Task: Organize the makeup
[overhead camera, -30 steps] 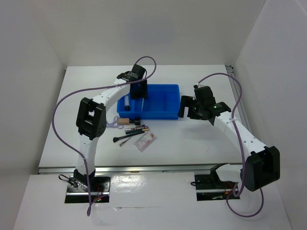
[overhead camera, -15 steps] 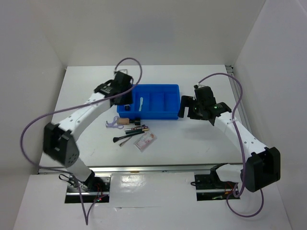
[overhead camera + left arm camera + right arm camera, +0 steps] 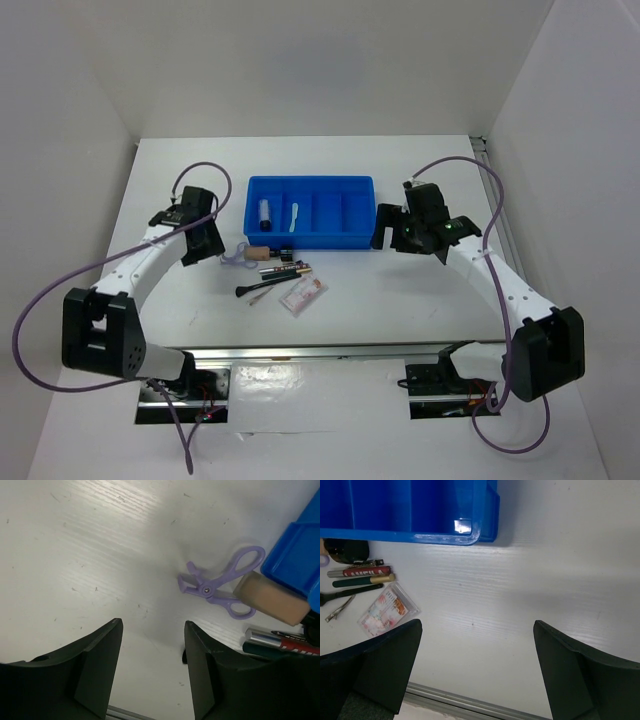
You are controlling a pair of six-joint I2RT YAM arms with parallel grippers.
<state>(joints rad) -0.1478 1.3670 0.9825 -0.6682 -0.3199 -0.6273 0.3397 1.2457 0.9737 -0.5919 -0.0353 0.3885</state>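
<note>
Left gripper (image 3: 152,630) part-open, empty; right gripper (image 3: 477,627) wide, empty. Next: centre left astride lilac scissor-shaped tool (image 3: 206,588) at its pivot.

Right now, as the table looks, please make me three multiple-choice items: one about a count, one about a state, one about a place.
1. How many things lie inside the blue tray?
A. none
B. two
C. five

2. How is the left hand?
A. open and empty
B. shut tight
C. gripping the tray's wall

3. Where is the lilac scissor-shaped piece?
A. in the tray
B. between the left hand's fingers
C. on the table, beside the tan stub

Answers:
1. B: a dark-capped tube and a pale piece lie in its two left compartments.
2. A: its fingers stand apart with only bare table between them.
3. C: the left wrist view shows it there, outside the tray.
</note>
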